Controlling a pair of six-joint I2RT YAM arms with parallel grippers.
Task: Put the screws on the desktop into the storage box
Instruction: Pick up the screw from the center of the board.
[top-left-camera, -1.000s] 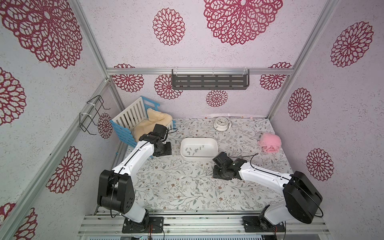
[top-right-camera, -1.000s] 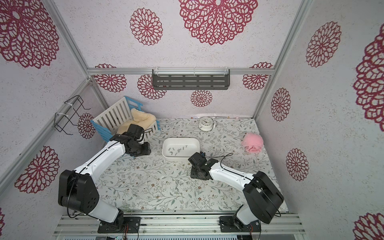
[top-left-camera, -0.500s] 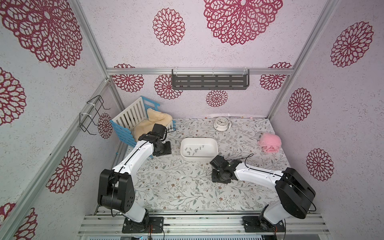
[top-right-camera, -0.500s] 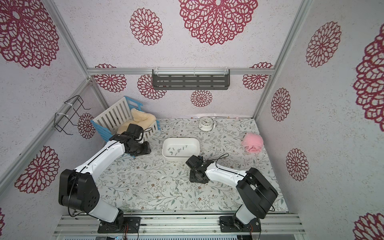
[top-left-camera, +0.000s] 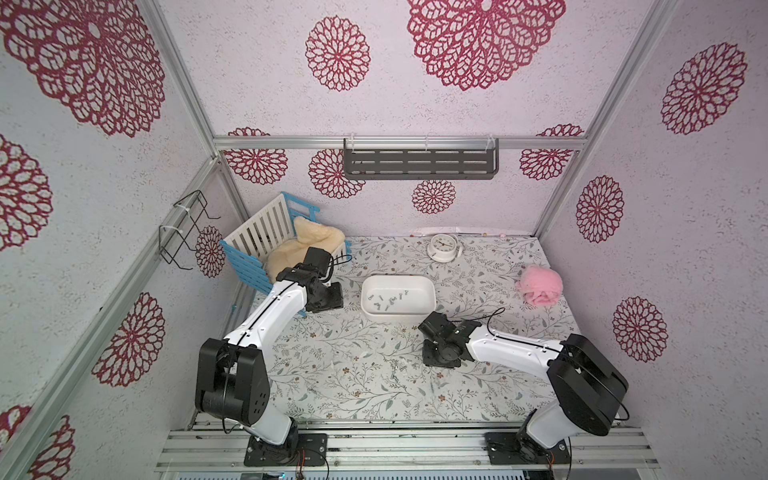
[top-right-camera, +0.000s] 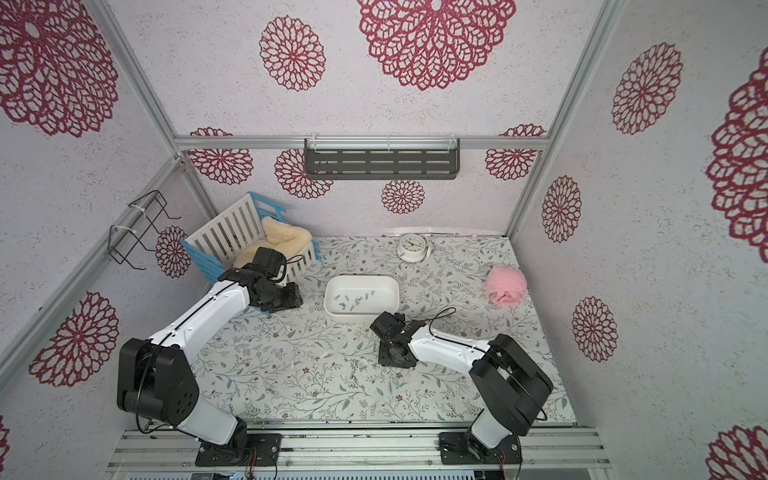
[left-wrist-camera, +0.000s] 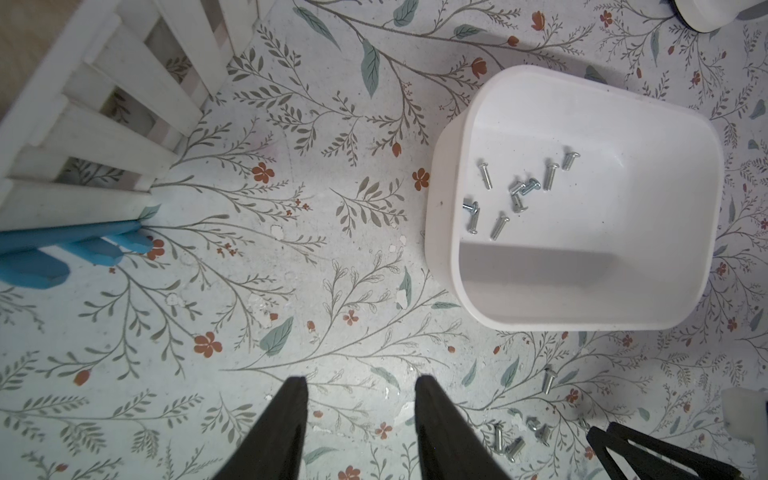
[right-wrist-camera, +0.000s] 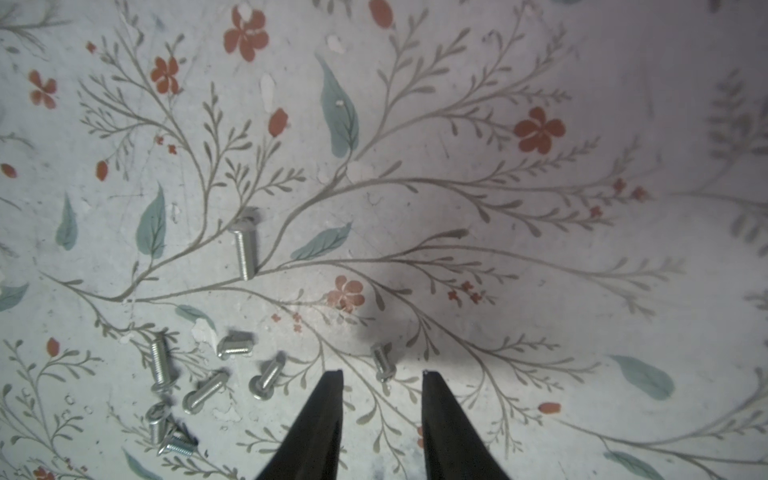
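The white storage box (top-left-camera: 397, 316) (top-right-camera: 357, 318) (left-wrist-camera: 440, 232) stands mid-desktop with several screws (top-left-camera: 386, 301) (left-wrist-camera: 517, 195) inside. More screws (top-left-camera: 399, 368) (top-right-camera: 358, 368) (right-wrist-camera: 160, 365) lie loose on the leafy desktop (top-left-camera: 332, 374) in front of the box. My right gripper (right-wrist-camera: 382, 372) points down at the desktop just right of that cluster. It is open, and one screw (right-wrist-camera: 382, 363) lies just ahead of the gap between its tips. My left gripper (left-wrist-camera: 361, 378) hangs open and empty over bare desktop, left of the box and beside the crate.
A blue-and-white slatted crate (top-left-camera: 266, 245) with cream fleece stands at the back left, close behind my left wrist (top-left-camera: 324, 297). A small white clock (top-left-camera: 442, 247) sits at the back, and a pink fluffy ball (top-left-camera: 540, 284) at the right. A grey shelf (top-left-camera: 419, 158) hangs on the back wall.
My right arm has come down, towards the loose screws, and its jaws have narrowed a little. The left arm has not moved.
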